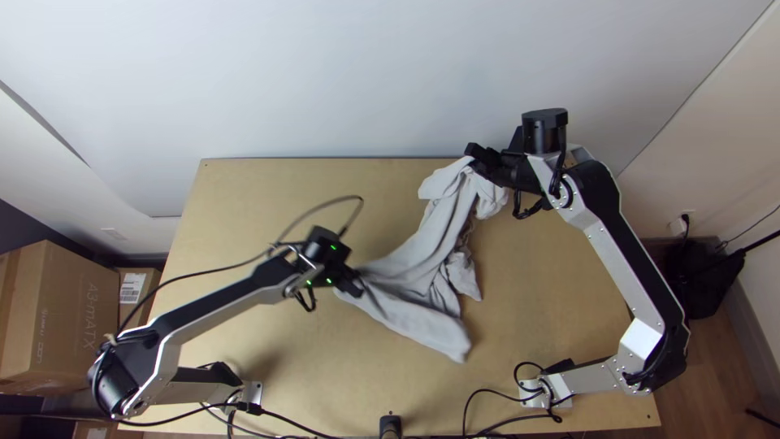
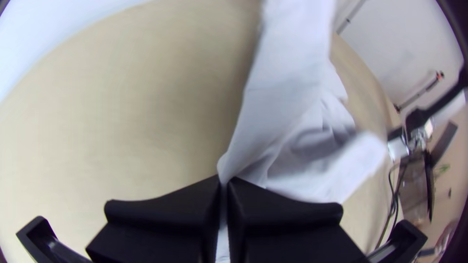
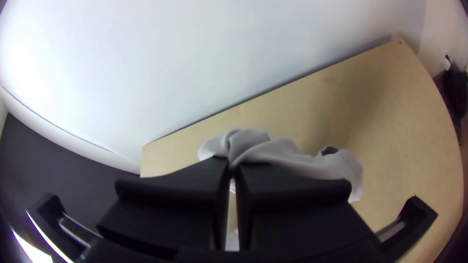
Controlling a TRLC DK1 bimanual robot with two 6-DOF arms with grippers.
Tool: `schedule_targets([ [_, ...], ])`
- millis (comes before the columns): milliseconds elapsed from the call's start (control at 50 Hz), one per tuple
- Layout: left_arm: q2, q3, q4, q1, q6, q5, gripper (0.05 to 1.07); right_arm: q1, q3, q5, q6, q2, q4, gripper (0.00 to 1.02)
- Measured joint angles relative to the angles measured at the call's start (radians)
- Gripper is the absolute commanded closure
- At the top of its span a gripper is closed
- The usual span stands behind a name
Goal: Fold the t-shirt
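Pinching one bunched t-shirt: one left gripper, one right gripper.

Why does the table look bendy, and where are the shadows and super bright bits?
Left wrist view: the fisheye lens bends the edge of the table; right wrist view: bright glare on the wall, and a soft shadow on the table; top view: a faint shadow near the left arm's base.

One left gripper and one right gripper are pinching one shirt; one table is standing beneath them.
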Motion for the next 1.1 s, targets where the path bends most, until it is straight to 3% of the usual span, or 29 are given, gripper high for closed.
schedule_targets([
  [220, -0.096, 0.199, -0.176, 0.330, 0.069, 0.027, 1.05, -0.010, 0.010, 0.080, -0.075, 0.000, -0.003, 1.00],
  [440, -0.130, 0.422, -0.290, 0.536, 0.140, 0.053, 1.05, -0.031, 0.128, 0.092, -0.124, 0.003, -0.008, 1.00],
  [820, -0.282, 0.640, -0.304, 0.618, 0.126, 0.003, 1.05, -0.068, 0.359, 0.096, -0.336, -0.040, 0.007, 1.00],
  [1100, -0.589, 0.676, -0.327, 0.618, 0.088, 0.003, 1.05, -0.019, 0.300, 0.076, -0.408, -0.324, 0.053, 1.00],
])
